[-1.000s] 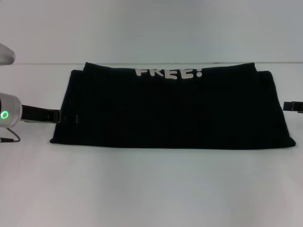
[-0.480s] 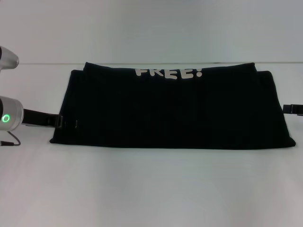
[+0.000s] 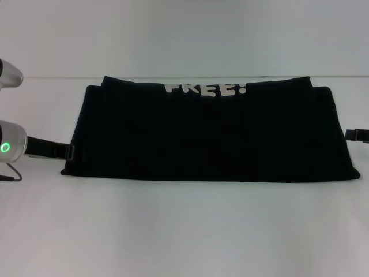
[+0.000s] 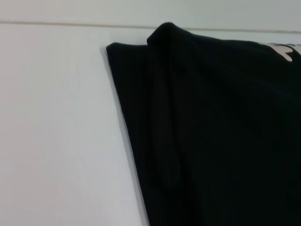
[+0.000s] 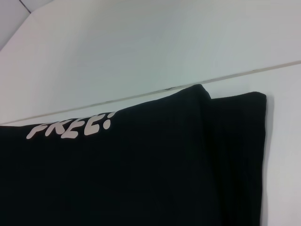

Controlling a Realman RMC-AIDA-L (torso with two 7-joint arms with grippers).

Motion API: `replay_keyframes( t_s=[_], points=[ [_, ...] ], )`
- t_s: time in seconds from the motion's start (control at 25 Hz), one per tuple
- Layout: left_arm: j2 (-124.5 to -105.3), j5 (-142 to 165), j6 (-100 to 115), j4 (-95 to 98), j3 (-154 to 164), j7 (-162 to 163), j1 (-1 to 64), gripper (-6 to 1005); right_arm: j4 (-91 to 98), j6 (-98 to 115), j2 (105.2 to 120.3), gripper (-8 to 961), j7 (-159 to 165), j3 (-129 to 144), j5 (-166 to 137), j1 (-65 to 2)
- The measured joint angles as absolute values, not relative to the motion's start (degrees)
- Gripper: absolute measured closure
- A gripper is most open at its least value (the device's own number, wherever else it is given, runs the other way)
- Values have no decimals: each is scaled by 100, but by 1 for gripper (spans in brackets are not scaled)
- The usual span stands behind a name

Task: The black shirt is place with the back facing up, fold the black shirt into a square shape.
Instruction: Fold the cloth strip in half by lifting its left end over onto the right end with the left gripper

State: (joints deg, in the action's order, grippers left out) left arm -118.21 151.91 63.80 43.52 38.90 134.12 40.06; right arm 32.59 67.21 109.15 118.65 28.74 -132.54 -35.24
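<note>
The black shirt lies mid-table, already a wide flat rectangle, so a crosswise fold into a square seems left; the left gripper and right gripper sit at its ends, the left one partly open, the right one's finger state indiscernible.

Light was bright and even across the white worktop, seemingly from overhead, with no glare. The black shirt cast only a thin, soft shadow along its near edge in the head view. Its fabric read as almost uniformly dark, so folds and layers were hard to separate; the white lettering stayed crisp. The left wrist view looked slightly soft, the shirt's folded edge there perhaps a little out of focus. A green indicator light glowed at the left.
</note>
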Motion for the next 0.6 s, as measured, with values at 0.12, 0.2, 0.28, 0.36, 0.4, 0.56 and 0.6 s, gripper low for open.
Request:
replay_keyframes(
  t_s=[0.12, 0.2, 0.28, 0.36, 0.4, 0.56, 0.6],
  points=[
    [-11821, 15243, 6436, 4354, 3897, 13402, 4013, 639, 3260, 6694, 10919, 312, 11870, 2874, -13290, -3527],
    [-11821, 15251, 6507, 4372, 3901, 13369, 4018, 691, 3229, 6649, 10940, 312, 11874, 2875, -13349, -3552],
    [-11820, 15252, 6574, 4419, 3902, 13354, 4024, 744, 3144, 6583, 10959, 312, 11875, 2879, -13459, -3609],
    [-11821, 15252, 6592, 4426, 3902, 13354, 4027, 796, 3011, 6480, 10964, 311, 11876, 2880, -13589, -3682],
    [-11819, 15252, 6610, 4437, 3902, 13353, 4032, 822, 2948, 6444, 10965, 311, 11879, 2881, -13640, -3708],
    [-11814, 15252, 6662, 4498, 3903, 13352, 4045, 965, 2728, 6269, 10984, 311, 11979, 2914, -13864, -3810],
    [-11813, 15251, 6663, 4499, 3903, 13351, 4048, 1001, 2693, 6230, 10998, 310, 12008, 2938, -13909, -3832]
  ],
)
